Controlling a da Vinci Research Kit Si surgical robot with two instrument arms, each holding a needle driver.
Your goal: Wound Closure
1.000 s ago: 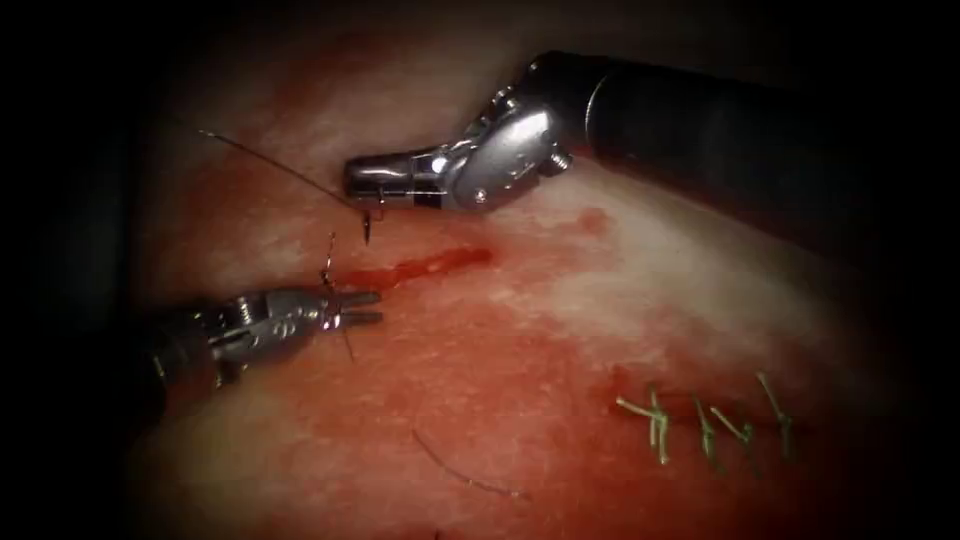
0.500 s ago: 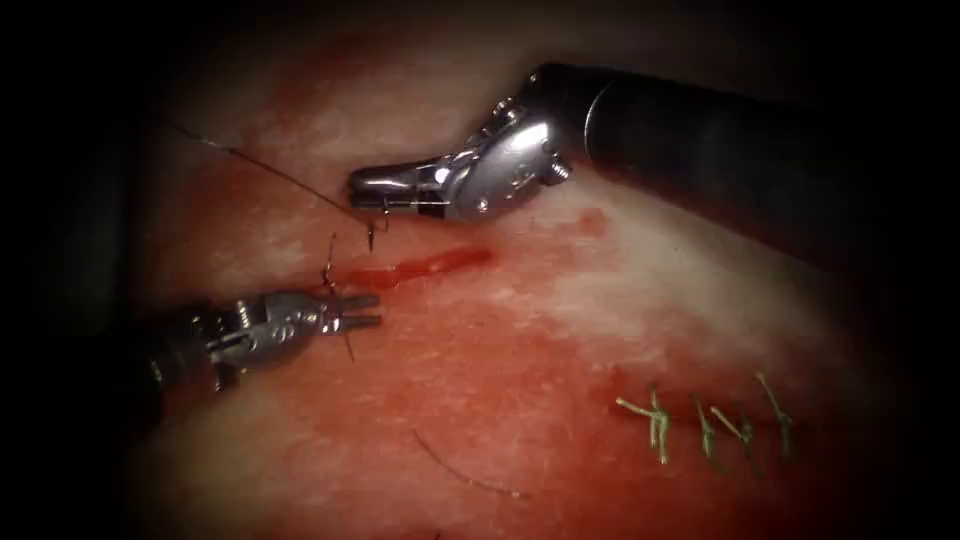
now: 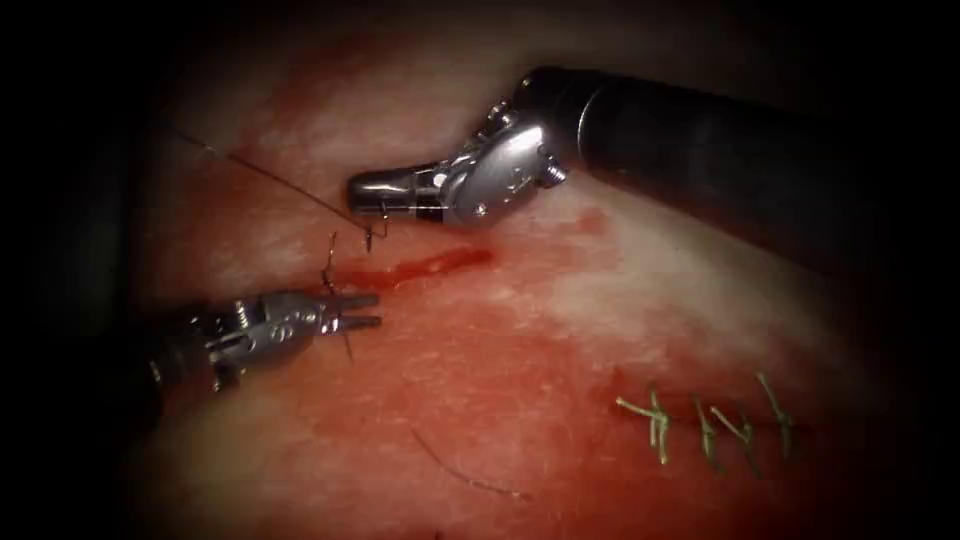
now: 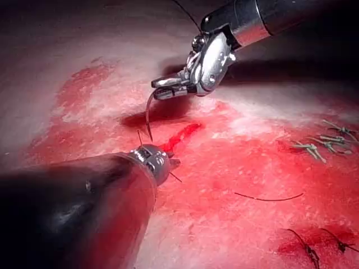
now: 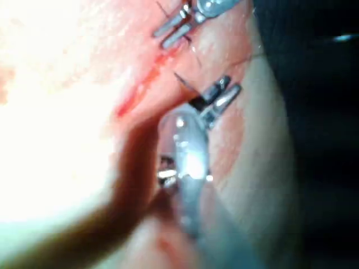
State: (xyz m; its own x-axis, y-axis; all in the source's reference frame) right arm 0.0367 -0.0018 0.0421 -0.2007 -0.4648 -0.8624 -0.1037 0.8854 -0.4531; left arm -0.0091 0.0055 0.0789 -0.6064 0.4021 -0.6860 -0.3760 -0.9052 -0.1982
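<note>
The tissue (image 3: pixel 560 300) has a short red cut (image 3: pixel 425 266), also seen as the cut (image 4: pixel 180 134) and the cut (image 5: pixel 140 89). My right tool (image 3: pixel 362 196) is shut on the curved needle (image 3: pixel 377 222) near its thread end. The needle (image 4: pixel 148 115) hangs point-down over the cut's left end, free of the tissue. Its thread (image 3: pixel 260 170) runs up and to the left. My left tool (image 3: pixel 366 310) lies just below the cut's left end. Its jaws stand slightly apart, with a short upright thread (image 3: pixel 330 262) crossing between them. The left tool (image 4: pixel 167 162) sits under the right tool (image 4: pixel 162 89).
Several green stitches (image 3: pixel 700 418) close an older cut at the lower right, the same green stitches (image 4: pixel 317 147). A loose cut piece of thread (image 3: pixel 465 476) lies on the tissue. Dark stitches (image 4: pixel 314 249) sit nearby. Red fluid (image 3: pixel 470 380) stains the tissue around the cut.
The right tool has come down a little and turned at the wrist with the needle in it. The left tool has sunk very slightly.
</note>
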